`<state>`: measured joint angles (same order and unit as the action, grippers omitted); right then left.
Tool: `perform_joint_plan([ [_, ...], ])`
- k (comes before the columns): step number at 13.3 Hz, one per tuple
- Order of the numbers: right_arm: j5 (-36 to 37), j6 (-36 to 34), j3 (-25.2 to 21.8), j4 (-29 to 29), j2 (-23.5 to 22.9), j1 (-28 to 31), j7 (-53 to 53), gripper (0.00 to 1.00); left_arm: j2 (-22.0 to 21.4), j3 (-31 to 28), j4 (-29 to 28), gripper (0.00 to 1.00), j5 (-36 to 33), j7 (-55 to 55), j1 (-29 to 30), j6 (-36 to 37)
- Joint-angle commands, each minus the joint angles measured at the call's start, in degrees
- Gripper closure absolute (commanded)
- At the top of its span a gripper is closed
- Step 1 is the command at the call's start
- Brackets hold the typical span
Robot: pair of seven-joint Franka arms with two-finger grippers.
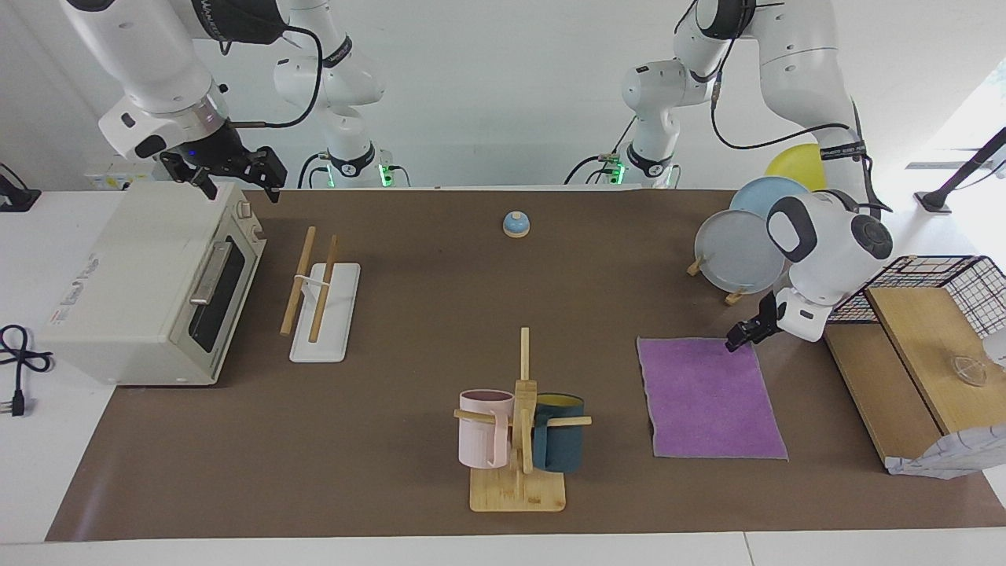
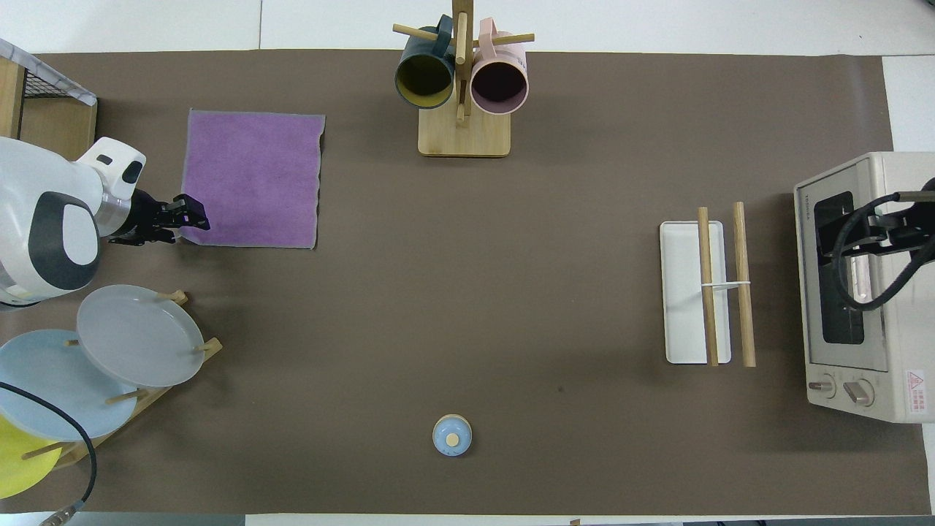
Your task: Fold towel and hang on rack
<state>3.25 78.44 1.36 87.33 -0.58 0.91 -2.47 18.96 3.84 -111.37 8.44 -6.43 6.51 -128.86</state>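
Observation:
The towel [image 1: 711, 397] [image 2: 252, 179] lies flat and unfolded, purple face up, at the left arm's end of the table. My left gripper [image 1: 743, 334] [image 2: 186, 217] is low at the towel's corner that is nearest the robots and toward that same end. The rack [image 1: 326, 314] [image 2: 683, 292], a white base with two light-wood rods, stands at the right arm's end of the table, beside the toaster oven. My right gripper [image 1: 236, 169] [image 2: 898, 226] is open and empty, held up in the air over the toaster oven, where the arm waits.
A toaster oven [image 1: 149, 283] [image 2: 862, 285] stands at the right arm's end. A wooden mug stand [image 1: 519, 440] [image 2: 462, 88] with pink and teal mugs stands mid-table, far from the robots. A plate stand [image 1: 739, 251] [image 2: 131, 336], a wire basket on a wooden box [image 1: 919, 338] and a small bell [image 1: 516, 224] [image 2: 452, 435] are also there.

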Motion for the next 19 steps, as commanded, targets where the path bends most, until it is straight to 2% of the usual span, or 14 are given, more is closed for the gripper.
perform_joint_plan([
  [1, -1.2, 0.0, 0.1, 1.0, 0.8, 0.7, 1.2, 0.00, 0.1, 0.1, -0.3, 0.40, 0.8, -0.5, 1.0, -0.5],
  [4, -1.2, 0.0, 0.1, 1.0, 0.8, 0.7, 1.3, 0.00, 0.1, 0.0, -0.3, 0.54, 0.8, -0.5, 1.2, -0.4],
  [9, -1.2, 0.0, 0.1, 1.0, 0.8, 0.7, 1.2, 0.00, 0.1, 0.0, -0.3, 0.84, 0.8, -0.5, 1.2, -0.7],
  [11, -1.2, 0.0, 0.1, 1.0, 0.8, 0.7, 1.2, 0.00, 0.1, 0.0, -0.3, 1.00, 0.8, -0.5, 1.1, -0.8],
  [19, -1.2, 0.0, 0.1, 1.0, 0.8, 0.7, 1.2, 0.00, -0.4, 0.1, 0.7, 1.00, -1.5, 0.6, 0.1, -1.2],
])
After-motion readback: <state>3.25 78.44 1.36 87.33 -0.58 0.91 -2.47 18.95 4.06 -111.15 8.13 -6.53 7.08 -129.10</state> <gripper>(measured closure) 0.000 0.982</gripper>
